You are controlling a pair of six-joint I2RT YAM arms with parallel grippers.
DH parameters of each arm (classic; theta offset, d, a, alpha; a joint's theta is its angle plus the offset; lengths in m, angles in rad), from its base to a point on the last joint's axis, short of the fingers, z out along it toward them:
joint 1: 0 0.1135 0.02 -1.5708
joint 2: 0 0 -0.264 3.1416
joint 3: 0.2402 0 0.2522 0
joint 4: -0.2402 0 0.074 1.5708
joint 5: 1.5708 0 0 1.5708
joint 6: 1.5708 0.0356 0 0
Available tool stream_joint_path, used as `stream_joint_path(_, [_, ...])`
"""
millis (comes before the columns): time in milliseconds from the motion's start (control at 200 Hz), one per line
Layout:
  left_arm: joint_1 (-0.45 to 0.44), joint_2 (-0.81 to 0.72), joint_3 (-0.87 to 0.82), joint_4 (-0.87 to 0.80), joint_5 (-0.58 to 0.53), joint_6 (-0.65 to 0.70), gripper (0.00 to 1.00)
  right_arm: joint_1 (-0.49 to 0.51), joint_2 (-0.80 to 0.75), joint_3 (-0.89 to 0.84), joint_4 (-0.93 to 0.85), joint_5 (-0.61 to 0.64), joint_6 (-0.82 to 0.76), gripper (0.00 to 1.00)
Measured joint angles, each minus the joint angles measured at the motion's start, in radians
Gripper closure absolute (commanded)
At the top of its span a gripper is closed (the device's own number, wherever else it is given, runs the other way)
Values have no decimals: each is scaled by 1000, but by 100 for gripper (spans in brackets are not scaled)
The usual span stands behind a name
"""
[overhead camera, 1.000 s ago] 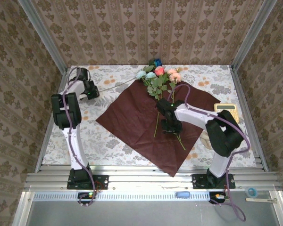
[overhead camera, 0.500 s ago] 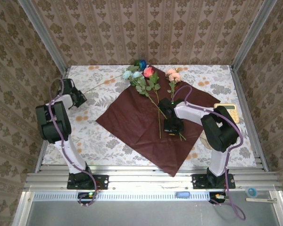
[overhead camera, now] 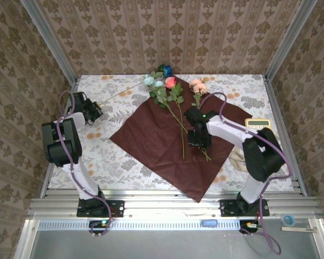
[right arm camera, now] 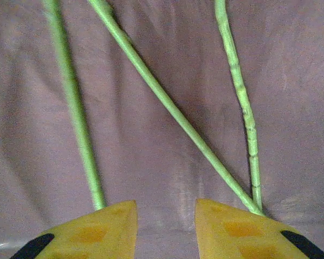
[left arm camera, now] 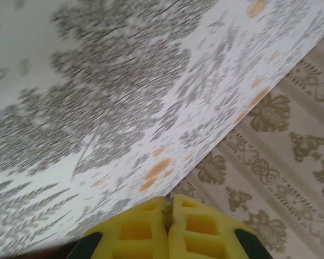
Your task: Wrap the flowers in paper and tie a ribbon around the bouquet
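Observation:
The dark red paper [overhead camera: 151,141] lies flat mid-table. The flowers [overhead camera: 163,83] rest on it, heads past its far corner and green stems [overhead camera: 182,129] running toward me. My right gripper [overhead camera: 196,138] hovers low over the stems, open, with bare paper [right arm camera: 151,54] between its yellow pads and stems [right arm camera: 167,105] lying either side. My left gripper [overhead camera: 96,109] is at the far left of the table, shut on the ribbon [left arm camera: 172,208]. The thin pale ribbon [overhead camera: 121,93] stretches from it toward the flower heads.
A yellow calculator [overhead camera: 259,125] sits at the right edge of the table, and a pale beige bundle [overhead camera: 236,157] lies beside the right arm. Patterned walls close in the table on three sides; the left gripper is close to the left wall [left arm camera: 291,140].
The right gripper has opened and let go of the stems. The flower bunch has shifted left and spread out. The left arm swung left toward the wall, drawing the ribbon with it.

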Motion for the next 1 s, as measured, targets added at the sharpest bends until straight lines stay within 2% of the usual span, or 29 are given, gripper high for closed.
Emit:
stream_joint_path(150, [-8,-32,-43,6,14,6,100,0,55,141,0,29,-113,59])
stream_joint_path(350, [-12,-51,-66,6,24,15,100,0,269,304,-28,72,-229,60])
stream_joint_path(605, [-12,-53,-74,6,30,26,100,0,437,406,-88,106,-281,69])
stream_joint_path(1000, [-12,-84,-106,-8,36,52,100,12,452,425,-91,131,-385,90])
